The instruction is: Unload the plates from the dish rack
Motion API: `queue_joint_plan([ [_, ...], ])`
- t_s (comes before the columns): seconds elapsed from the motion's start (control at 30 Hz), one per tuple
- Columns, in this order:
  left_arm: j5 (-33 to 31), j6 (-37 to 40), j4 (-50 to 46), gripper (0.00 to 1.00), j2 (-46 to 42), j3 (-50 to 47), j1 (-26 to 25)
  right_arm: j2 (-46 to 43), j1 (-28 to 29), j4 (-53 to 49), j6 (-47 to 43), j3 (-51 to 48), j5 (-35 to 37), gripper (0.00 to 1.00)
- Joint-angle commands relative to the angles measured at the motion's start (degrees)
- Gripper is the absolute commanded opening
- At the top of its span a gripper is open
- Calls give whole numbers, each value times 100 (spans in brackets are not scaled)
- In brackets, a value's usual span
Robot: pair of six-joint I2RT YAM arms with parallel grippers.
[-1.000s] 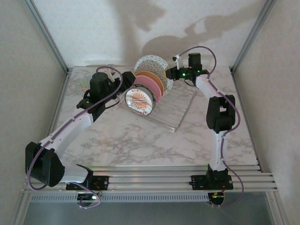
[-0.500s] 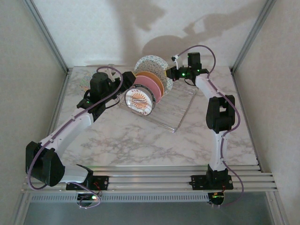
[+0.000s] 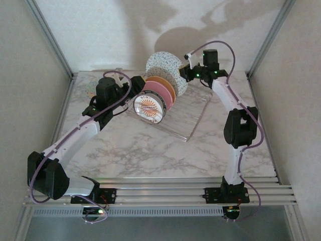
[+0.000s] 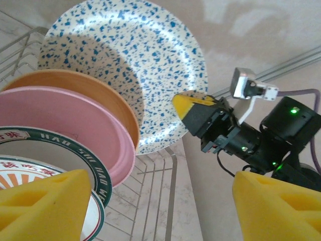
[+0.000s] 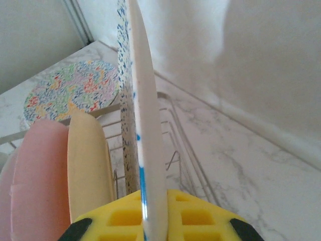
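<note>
We count six plates: one blue-speckled plate [image 4: 130,65], one orange plate [image 4: 85,85], one pink plate [image 4: 65,120], two white plates with emblems, and one multicolour plate [image 5: 75,93]. One wire rack [image 3: 193,113]. Two hands: left hand [image 3: 136,83], right hand [image 3: 183,72]. One table [image 3: 150,150].

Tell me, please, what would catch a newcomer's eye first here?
The right tool is shut on the rim of a speckled plate, upright at the rack's far end. The orange plate, pink plate and white plates stand in a row before it, the left tool open beside them.
</note>
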Motion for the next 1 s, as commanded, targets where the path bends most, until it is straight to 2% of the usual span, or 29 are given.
queue_joint_plan([
  [0.0,159,-22,263,74,66,229,-46,-501,-40,472,-130,-20,546,0],
  [0.4,399,-114,382,75,300,468,-67,-1254,-281,1342,394,-368,1413,0],
  [0.7,829,-372,415,76,1013,1185,-235,-2161,-492,2369,2499,-1263,1895,0],
  [0.83,1000,-720,443,76,1460,1596,-324,-2464,-499,2124,3763,-1376,2066,0],
  [0.97,1180,-1235,722,76,1855,1868,-410,-2544,-499,1669,5118,-1234,1871,0],
])
